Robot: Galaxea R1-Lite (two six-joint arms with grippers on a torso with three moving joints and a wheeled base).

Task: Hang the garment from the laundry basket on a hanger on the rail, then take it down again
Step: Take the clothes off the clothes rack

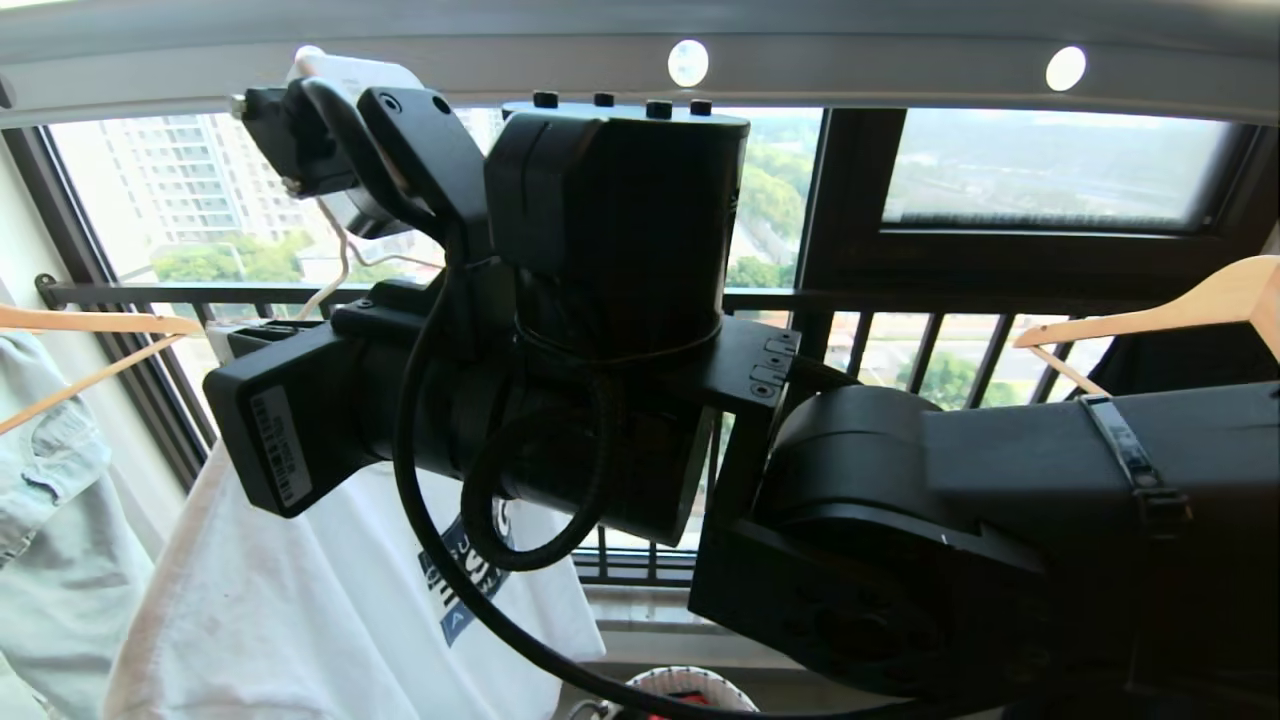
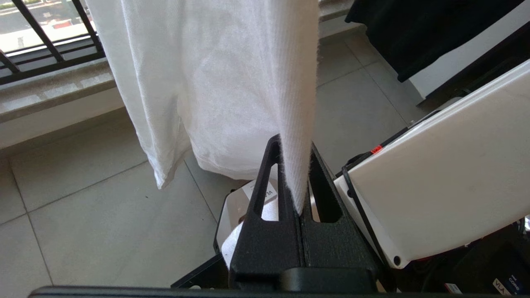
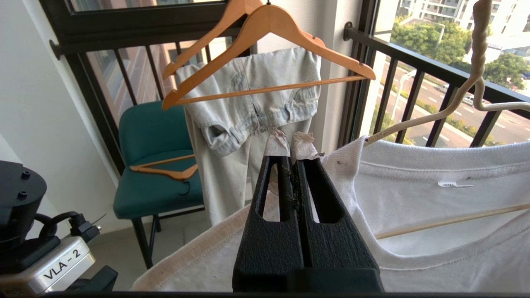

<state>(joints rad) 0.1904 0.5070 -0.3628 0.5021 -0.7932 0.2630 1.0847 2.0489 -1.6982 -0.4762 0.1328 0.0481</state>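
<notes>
White short-sleeved T-shirt [image 1: 300,610] with a dark blue chest print hangs at seven o'clock in the head view, draped on the thin cream wire hanger [image 3: 418,122]. The left gripper [image 2: 296,182] is clamped on a fold of its cloth; the right gripper [image 3: 290,149] is closed at the shirt's shoulder, apparently pinching fabric. To seat the shoulder well, both should ease the cloth along the wire without dragging the hook. Nearer, the right arm blocks most of the head view. Farther off hang wooden hangers [image 3: 265,45] with pale jeans [image 3: 252,107], crowding the grey holed rail [image 1: 900,70]; the woven basket [image 1: 690,690] sits at six o'clock.

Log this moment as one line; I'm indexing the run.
left gripper: shut on T-shirt | right gripper: shut | hanger: in T-shirt
</notes>
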